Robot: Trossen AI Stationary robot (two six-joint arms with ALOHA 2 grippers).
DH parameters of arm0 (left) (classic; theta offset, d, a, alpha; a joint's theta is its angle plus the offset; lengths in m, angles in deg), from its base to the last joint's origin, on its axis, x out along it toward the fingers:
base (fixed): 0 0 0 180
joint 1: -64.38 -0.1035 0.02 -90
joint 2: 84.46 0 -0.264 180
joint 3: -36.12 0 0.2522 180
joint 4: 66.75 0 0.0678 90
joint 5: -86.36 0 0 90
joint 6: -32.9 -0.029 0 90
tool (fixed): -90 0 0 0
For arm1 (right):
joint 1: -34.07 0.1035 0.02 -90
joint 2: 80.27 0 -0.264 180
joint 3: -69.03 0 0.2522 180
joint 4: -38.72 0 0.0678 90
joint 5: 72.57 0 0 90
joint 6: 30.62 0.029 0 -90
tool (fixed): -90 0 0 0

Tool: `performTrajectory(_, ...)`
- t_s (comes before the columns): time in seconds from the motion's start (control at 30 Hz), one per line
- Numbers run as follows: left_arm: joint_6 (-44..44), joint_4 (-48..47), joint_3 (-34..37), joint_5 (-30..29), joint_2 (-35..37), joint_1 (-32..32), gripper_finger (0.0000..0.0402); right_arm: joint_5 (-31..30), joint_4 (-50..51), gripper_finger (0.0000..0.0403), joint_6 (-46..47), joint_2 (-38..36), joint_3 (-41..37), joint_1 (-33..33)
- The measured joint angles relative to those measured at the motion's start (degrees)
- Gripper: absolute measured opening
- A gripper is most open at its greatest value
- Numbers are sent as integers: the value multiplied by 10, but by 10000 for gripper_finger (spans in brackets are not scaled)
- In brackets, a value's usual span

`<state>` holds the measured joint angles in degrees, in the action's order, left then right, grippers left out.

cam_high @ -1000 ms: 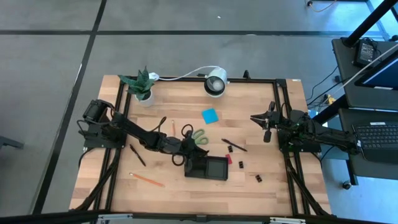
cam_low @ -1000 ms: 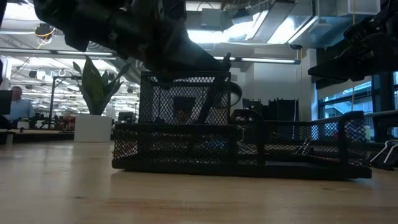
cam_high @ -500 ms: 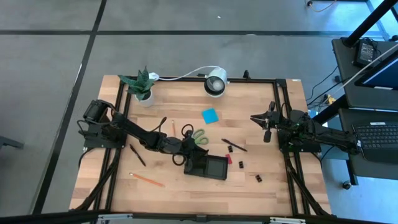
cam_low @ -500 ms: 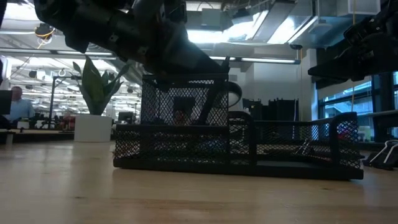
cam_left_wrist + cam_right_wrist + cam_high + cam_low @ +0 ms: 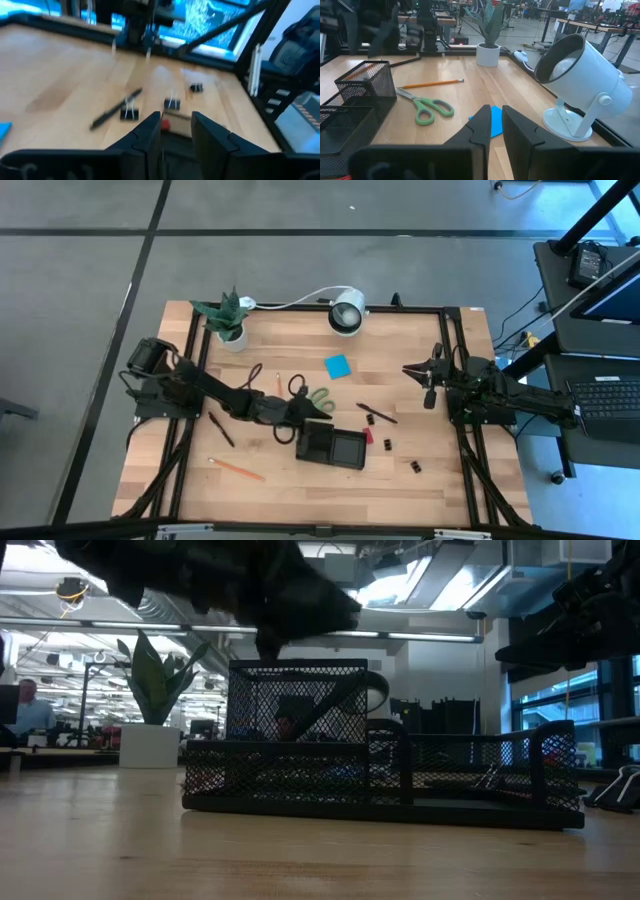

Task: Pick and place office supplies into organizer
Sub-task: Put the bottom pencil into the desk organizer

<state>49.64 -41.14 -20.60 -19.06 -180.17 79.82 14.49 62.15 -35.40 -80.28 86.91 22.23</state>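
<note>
The black mesh organizer (image 5: 335,448), a tall cup joined to a low tray, stands near the table's middle; a dark pen (image 5: 356,73) leans inside the cup. My left gripper (image 5: 299,418) hovers open above the cup end and holds nothing; its wrist view (image 5: 176,131) looks past the red piece (image 5: 172,123) to black clips (image 5: 172,104) and a pen (image 5: 115,109). Green-handled scissors (image 5: 312,396), the blue pad (image 5: 337,365), a pencil (image 5: 237,470) and a pen (image 5: 220,430) lie flat. My right gripper (image 5: 421,376) waits slightly open at the right edge.
A potted plant (image 5: 225,320) and a white round lamp (image 5: 347,313) with its cord stand along the far edge. More clips (image 5: 387,444) (image 5: 416,466) lie right of the organizer. Bare wood lies along the near edge and between the blue pad and my right gripper.
My left gripper has risen from the organizer's cup. The organizer turned a little on the table early in the second and has stayed put since. The dark pen stays leaning in the cup.
</note>
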Motion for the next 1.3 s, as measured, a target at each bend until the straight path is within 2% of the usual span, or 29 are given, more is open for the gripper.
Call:
performTrajectory(0.17, -97, -33, 0, -2, 75, 18, 106, 0, 0, 51, 0, 0, 0, 0)
performTrajectory(0.3, -138, -151, -1, -54, 147, 45, 107, 0, 0, 51, 0, 0, 0, 0)
performTrajectory(0.4, -88, -285, -1, -80, 191, 69, 107, 0, 0, 51, 0, 0, 0, 0)
performTrajectory(0.5, 5, -442, -24, -73, 219, 97, 106, 0, 0, 51, 0, 0, 0, 0)
performTrajectory(0.6, 84, -625, -72, -27, 222, 127, 102, 0, 0, 51, -2, 0, 0, 0)
performTrajectory(0.73, 183, -860, -141, 84, 213, 153, 98, 0, 0, 51, -3, 0, 0, 0)
performTrajectory(0.9, 277, -1058, -184, 205, 204, 187, 95, -3, 0, 51, -4, 0, 0, 0)
performTrajectory(0.97, 300, -1094, -183, 225, 203, 202, 95, -5, 0, 51, -4, 0, 0, 0)
performTrajectory(1.07, 306, -1099, -171, 226, 202, 227, 97, -5, 0, 51, -4, 0, 0, 0)
performTrajectory(1.3, 358, -1049, -126, 205, 202, 281, 104, -5, 0, 51, -4, 0, 0, 0)
